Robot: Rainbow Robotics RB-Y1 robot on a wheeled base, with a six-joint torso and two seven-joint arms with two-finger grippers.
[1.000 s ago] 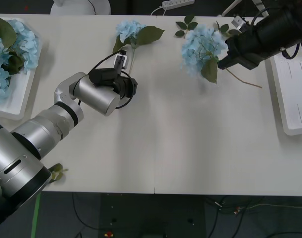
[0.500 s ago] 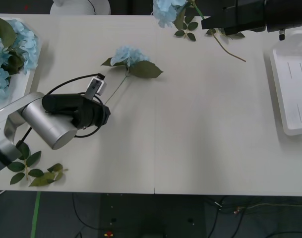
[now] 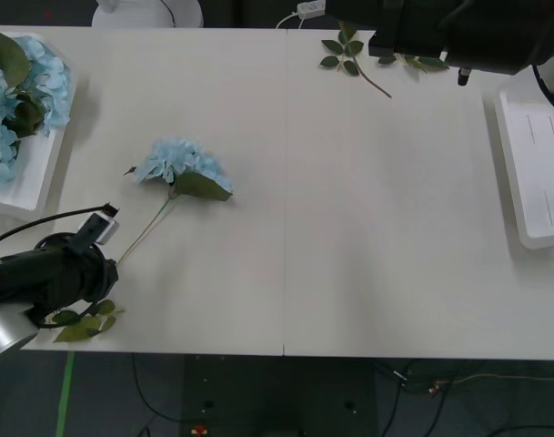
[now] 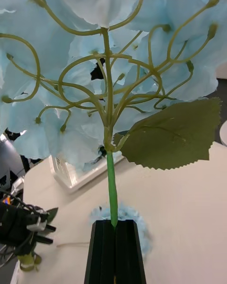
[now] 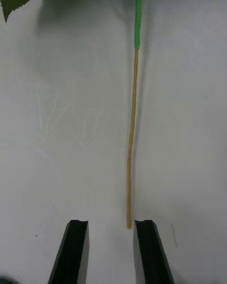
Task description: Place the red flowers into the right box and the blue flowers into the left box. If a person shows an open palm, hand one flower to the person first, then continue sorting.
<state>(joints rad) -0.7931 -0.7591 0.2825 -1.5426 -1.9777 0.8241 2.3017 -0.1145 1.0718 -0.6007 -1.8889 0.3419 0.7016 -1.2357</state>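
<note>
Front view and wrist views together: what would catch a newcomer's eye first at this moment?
A lone blue flower lies on the table's left half, its thin stem pointing toward the left gripper, whose open black fingers sit just short of the stem's end. The right gripper is shut on the green stem of another blue bloom, held upright close to its camera. More blue flowers fill the left box at the far left.

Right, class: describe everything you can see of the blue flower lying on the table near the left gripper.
The blue flower is an artificial-looking stem: a pale sky-blue petal cluster, one large dark green leaf beside it, and a thin stem, green near the bloom and tan below. It lies flat on the white table, stem pointing toward the left gripper. The stem's tip ends just short of the open black fingers, apparently untouched.
</note>
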